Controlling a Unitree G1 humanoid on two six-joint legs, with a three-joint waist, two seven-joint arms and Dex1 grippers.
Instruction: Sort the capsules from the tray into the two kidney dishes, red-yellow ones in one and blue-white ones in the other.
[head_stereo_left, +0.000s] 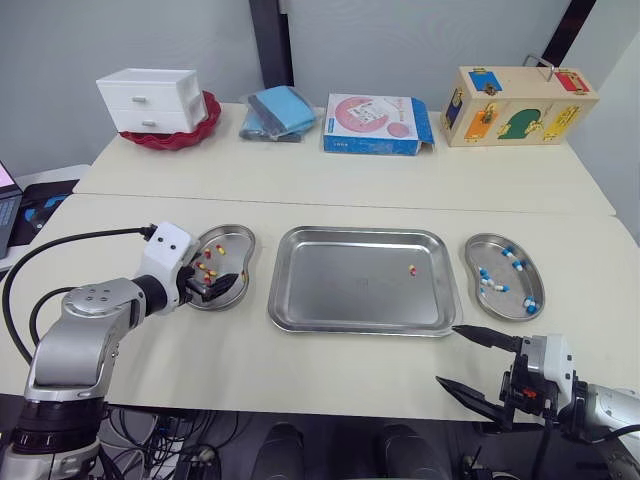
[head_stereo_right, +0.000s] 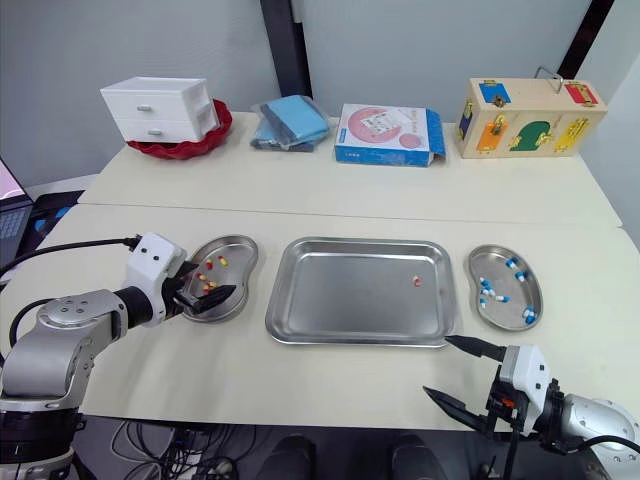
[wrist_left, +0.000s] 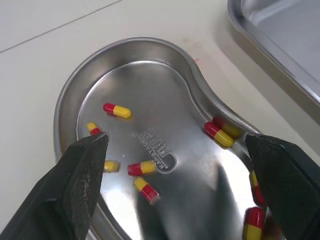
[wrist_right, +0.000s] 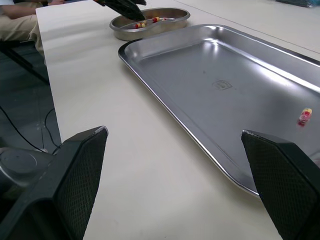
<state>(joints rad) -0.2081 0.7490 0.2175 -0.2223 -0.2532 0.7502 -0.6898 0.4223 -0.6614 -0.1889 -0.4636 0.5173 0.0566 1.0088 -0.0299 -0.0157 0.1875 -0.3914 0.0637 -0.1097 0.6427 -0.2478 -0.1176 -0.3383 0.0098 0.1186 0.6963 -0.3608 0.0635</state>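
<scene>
A steel tray (head_stereo_left: 330, 290) lies mid-table with one red-yellow capsule (head_stereo_left: 412, 270) near its right side, also seen as the capsule (wrist_right: 304, 116) in the right wrist view. The left kidney dish (head_stereo_left: 236, 240) holds several red-yellow capsules (wrist_left: 117, 110). The right kidney dish (head_stereo_left: 480, 250) holds several blue-white capsules (head_stereo_left: 513, 259). My left gripper (head_stereo_left: 214, 285) hangs open just over the left dish's near end, nothing between its fingers (wrist_left: 82, 175). My right gripper (head_stereo_left: 468, 362) stands open at the table's front right edge, below the tray's near right corner, empty.
At the back of the table stand a white drawer unit (head_stereo_left: 152, 100) on a red plate, folded blue cloths (head_stereo_left: 278, 112), a pink-and-blue box (head_stereo_left: 375, 124) and a wooden latch box (head_stereo_left: 518, 105). A laptop (head_stereo_left: 8, 200) sits at the far left.
</scene>
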